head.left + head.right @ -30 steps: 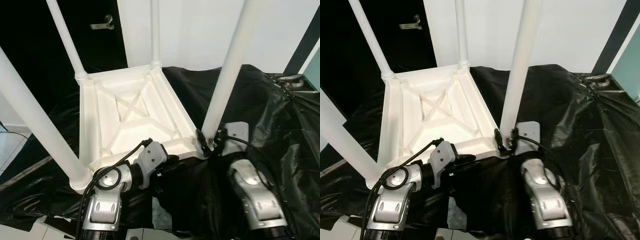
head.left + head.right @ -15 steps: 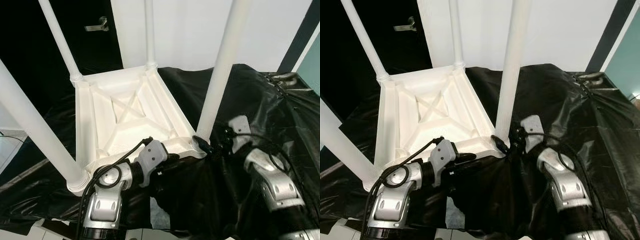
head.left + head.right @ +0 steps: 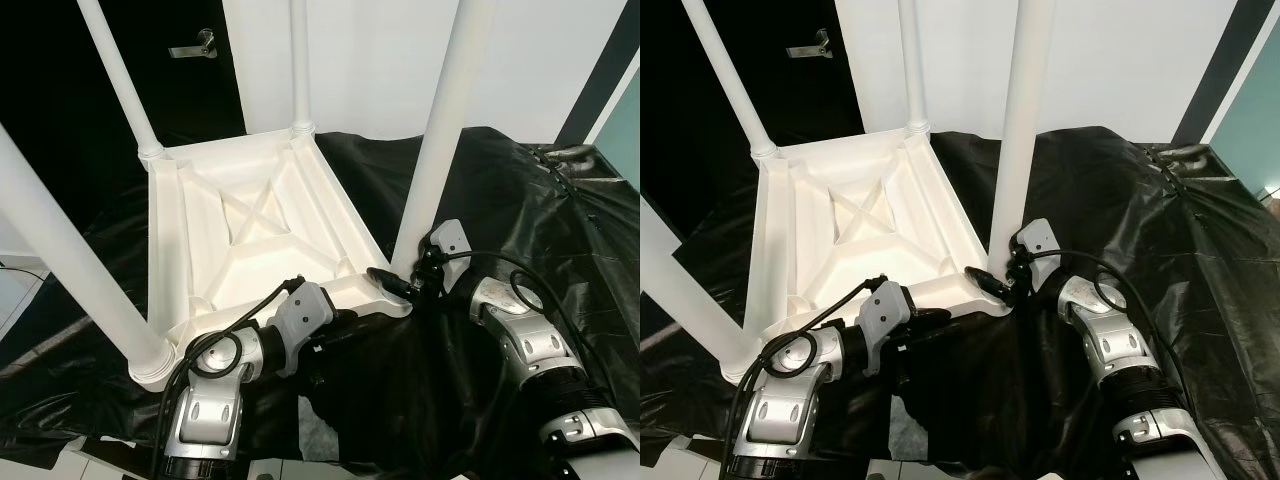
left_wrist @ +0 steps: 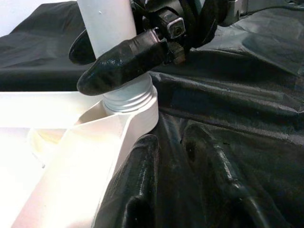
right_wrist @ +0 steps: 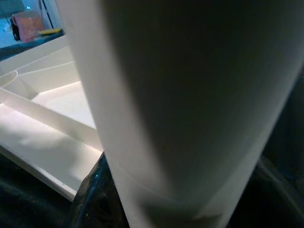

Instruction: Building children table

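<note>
A white children's table (image 3: pixel 200 290) lies upside down on a black plastic sheet (image 3: pixel 540 210), its legs pointing up. My right gripper (image 3: pixel 400 281) reaches in from the right to the base of the near right leg (image 3: pixel 440 130). In the left wrist view one black finger (image 4: pixel 121 61) lies across the front of that leg (image 4: pixel 107 19) and the other shows behind it, so it is shut on the leg. My left gripper (image 4: pixel 172 137) rests low on the sheet beside the table's near rim (image 4: pixel 109 142), fingers slightly apart and holding nothing.
The near left leg (image 3: pixel 70 260) rises close to my left arm (image 3: pixel 215 375). Two more legs (image 3: pixel 120 80) stand at the far corners. A white wall (image 3: pixel 380 60) and a dark door with a handle (image 3: pixel 195 45) are behind. Crumpled sheet spreads to the right.
My right arm swung out to the right, then came back in from the side, and its fingers now clasp the base of the near right leg. The left arm stayed put.
</note>
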### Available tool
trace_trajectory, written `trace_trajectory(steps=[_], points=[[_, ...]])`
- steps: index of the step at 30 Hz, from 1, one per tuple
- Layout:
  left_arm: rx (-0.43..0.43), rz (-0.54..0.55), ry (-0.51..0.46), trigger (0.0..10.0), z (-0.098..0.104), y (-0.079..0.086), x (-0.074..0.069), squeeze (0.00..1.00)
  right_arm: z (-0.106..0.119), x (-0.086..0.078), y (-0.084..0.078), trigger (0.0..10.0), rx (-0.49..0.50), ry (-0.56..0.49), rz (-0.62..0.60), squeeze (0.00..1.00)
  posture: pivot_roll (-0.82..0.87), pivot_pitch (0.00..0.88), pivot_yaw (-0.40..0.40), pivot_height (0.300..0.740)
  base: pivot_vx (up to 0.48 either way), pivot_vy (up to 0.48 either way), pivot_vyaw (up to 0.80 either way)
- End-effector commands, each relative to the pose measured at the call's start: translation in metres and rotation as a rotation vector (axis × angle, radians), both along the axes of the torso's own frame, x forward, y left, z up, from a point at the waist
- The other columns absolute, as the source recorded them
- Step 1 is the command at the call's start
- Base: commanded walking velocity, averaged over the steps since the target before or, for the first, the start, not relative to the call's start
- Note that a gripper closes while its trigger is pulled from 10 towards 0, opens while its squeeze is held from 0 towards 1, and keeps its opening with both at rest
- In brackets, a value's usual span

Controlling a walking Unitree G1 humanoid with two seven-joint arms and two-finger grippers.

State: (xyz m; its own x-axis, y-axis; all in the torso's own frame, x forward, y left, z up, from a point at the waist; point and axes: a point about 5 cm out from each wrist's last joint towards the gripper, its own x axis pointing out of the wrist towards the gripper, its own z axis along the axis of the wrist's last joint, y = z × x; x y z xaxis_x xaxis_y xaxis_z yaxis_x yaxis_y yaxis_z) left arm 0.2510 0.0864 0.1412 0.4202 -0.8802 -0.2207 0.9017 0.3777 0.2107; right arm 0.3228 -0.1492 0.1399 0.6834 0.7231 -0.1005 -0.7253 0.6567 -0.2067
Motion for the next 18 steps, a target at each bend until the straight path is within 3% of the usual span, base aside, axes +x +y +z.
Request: trace_trajectory(steps=[1,3,8,10,11,13,15,16,17,18], points=[[-0.019,0.237,-0.070,10.0,0.002,0.006,0.009,0.00,-0.006,-0.002,0.001,0.0,-0.020,0.026,0.005,0.00,0.07,0.000,-0.030,0.740,0.000,0.000,0.00],[-0.022,0.235,-0.068,10.0,0.001,0.004,0.008,0.00,-0.008,-0.006,0.002,0.0,-0.051,0.018,-0.048,0.00,0.06,0.000,-0.029,0.740,0.000,0.000,0.00],[-0.025,0.221,-0.064,10.0,0.000,0.002,0.007,0.00,-0.011,-0.009,0.004,0.0,-0.022,0.022,-0.176,0.00,0.05,0.000,-0.018,0.740,0.000,0.000,0.00],[-0.025,0.221,-0.064,10.0,0.000,0.002,0.007,0.00,-0.011,-0.009,0.004,0.0,-0.022,0.022,-0.176,0.00,0.05,0.000,-0.018,0.740,0.000,0.000,0.00],[-0.023,0.211,-0.061,10.0,0.000,0.001,0.007,0.00,-0.011,-0.013,0.009,0.0,0.026,0.035,-0.313,0.00,0.05,0.000,-0.017,0.740,0.000,0.000,0.00],[-0.023,0.211,-0.061,10.0,0.000,0.001,0.007,0.00,-0.011,-0.013,0.009,0.0,0.026,0.035,-0.313,0.00,0.05,0.000,-0.017,0.740,0.000,0.000,0.00],[-0.022,0.205,-0.059,10.0,-0.001,0.000,0.007,0.00,-0.012,-0.018,0.016,0.0,0.064,0.036,-0.447,0.00,0.05,0.000,-0.016,0.740,0.000,0.000,0.00],[-0.022,0.205,-0.059,10.0,-0.001,0.000,0.007,0.00,-0.012,-0.018,0.016,0.0,0.064,0.036,-0.447,0.00,0.05,0.000,-0.016,0.740,0.000,0.000,0.00],[-0.020,0.202,-0.058,10.0,-0.001,0.000,0.006,0.00,-0.013,-0.023,0.024,0.0,0.081,0.023,-0.563,0.00,0.05,0.000,-0.017,0.740,0.000,0.000,0.00],[-0.020,0.201,-0.058,10.0,-0.001,0.001,0.006,0.00,-0.014,-0.026,0.028,0.0,0.097,0.028,-0.601,0.00,0.05,0.000,-0.018,0.740,0.000,0.000,0.00]])
